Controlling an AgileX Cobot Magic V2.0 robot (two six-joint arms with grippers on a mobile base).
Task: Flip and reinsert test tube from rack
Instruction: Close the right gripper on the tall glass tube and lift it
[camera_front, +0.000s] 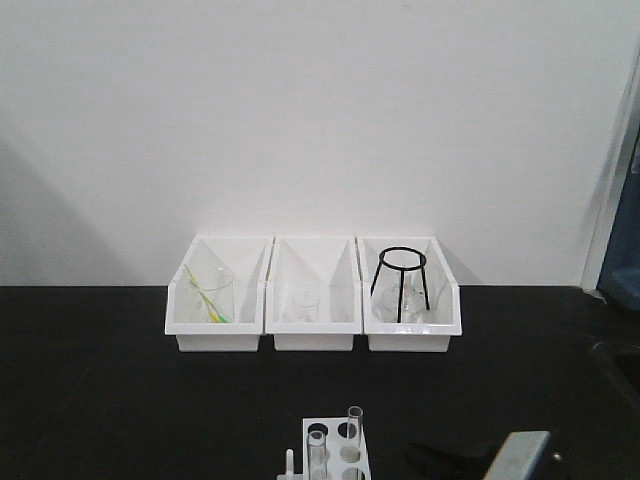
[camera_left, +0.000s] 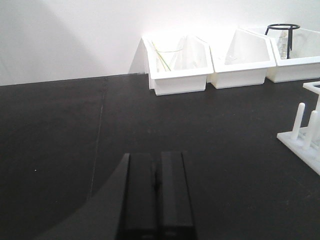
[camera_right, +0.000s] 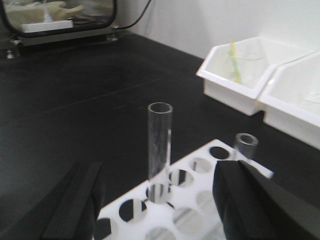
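Straddling the upright test tube with a clear gap on each side, our right fingers stand wide apart and hold nothing. That tube sits in a hole of the rack, with a second tube farther along. Our left fingers are pressed together, empty, over the black counter. Three white bins line the white wall. What may be a glass-fronted box sits farther off.

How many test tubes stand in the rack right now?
2. A tall tube stands midway along the rack; a second tube stands near its far end. The rack is cropped, so others may be hidden.
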